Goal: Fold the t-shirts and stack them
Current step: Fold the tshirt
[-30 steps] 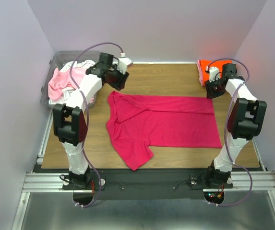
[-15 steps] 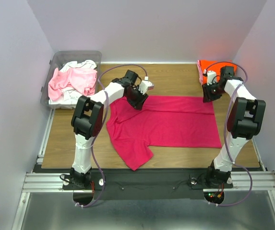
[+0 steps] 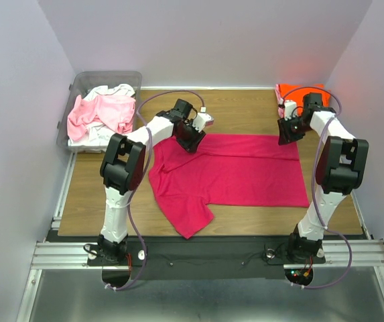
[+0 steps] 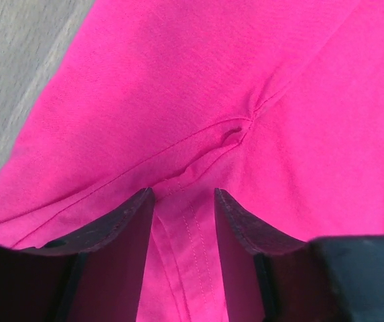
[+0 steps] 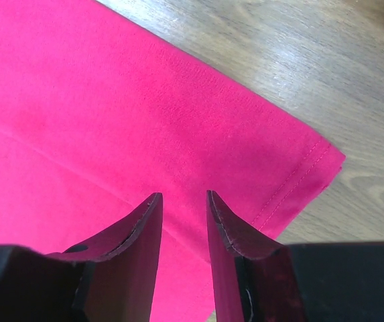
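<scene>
Two t-shirts lay out on the brown wood-grain bench [image 3: 245,107]: a deep magenta-pink soft fabric t-shirt [image 3: 232,171] was spread flat across its middle, collar end to the left, hem to the right and one sleeve pointing toward the near edge, while a bright orange fabric t-shirt [image 3: 292,90] sat in the far right corner. The left hand [image 4: 183,193] was low over the far edge of the magenta shirt near the collar end, released, its two dark fingers [image 4: 121,221] parted, with a stitched seam running up between them to a small pucker where the sleeve joined the body. The right hand [image 5: 182,196] was down at the shirt's far right corner, also released, with a narrower gap between its fingers [image 5: 235,231] and flat pink cloth showing through it; the stitched hem corner lay just beside it on bare wood. Whether either hand actually touched the cloth could not be told. A clear plastic bin [image 3: 78,84] stood at the far left corner, holding a crumpled pale pink shirt [image 3: 101,111] and a white shirt [image 3: 108,89] heaped together
</scene>
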`<action>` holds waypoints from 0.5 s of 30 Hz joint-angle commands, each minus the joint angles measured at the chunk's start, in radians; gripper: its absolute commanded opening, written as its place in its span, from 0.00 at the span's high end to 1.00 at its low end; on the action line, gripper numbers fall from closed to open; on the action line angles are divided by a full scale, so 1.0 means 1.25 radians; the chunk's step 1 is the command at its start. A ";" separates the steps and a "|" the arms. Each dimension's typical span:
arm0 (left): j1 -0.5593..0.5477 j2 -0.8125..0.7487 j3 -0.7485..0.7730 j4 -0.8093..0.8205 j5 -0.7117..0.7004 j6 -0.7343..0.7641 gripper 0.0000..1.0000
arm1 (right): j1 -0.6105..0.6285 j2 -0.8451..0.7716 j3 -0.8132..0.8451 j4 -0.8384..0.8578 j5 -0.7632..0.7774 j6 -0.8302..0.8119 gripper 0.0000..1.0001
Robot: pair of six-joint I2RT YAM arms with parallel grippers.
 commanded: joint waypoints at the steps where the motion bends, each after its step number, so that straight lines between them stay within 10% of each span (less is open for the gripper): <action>1: 0.001 0.004 -0.011 0.012 0.002 0.006 0.55 | 0.008 -0.034 0.002 -0.012 -0.016 -0.009 0.62; 8: -0.012 -0.082 -0.054 0.010 0.049 0.006 0.96 | 0.011 -0.050 0.000 -0.027 -0.020 -0.017 0.62; 15: -0.083 -0.158 -0.124 -0.002 0.069 0.006 1.00 | 0.030 -0.056 0.008 -0.033 -0.031 -0.012 0.63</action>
